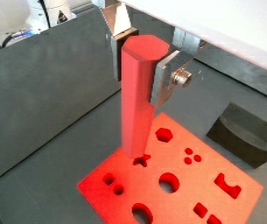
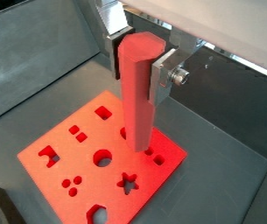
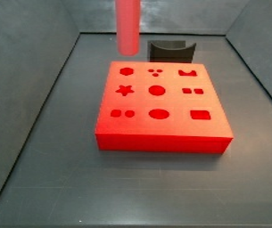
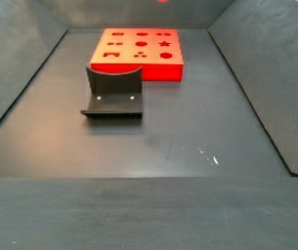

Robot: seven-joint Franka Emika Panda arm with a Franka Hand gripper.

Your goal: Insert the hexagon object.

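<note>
The hexagon object, a long red peg [image 1: 137, 96], hangs upright between the fingers of my gripper [image 1: 139, 70], which is shut on its upper end. Both wrist views show this, the gripper [image 2: 138, 70] on the peg [image 2: 139, 105]. The peg's lower end hovers above the flat red block [image 1: 206, 188] with shaped holes, near its hexagon hole [image 1: 163, 134]. In a side view the peg [image 3: 127, 25] hangs over the far left part of the block [image 3: 162, 125], apart from it. The gripper itself is out of frame in both side views.
The dark fixture [image 4: 114, 93] stands on the floor right beside the block [image 4: 138, 54]; it also shows behind the block in a side view [image 3: 170, 47] and in a wrist view [image 1: 247, 131]. Grey walls enclose the floor [image 4: 178, 146].
</note>
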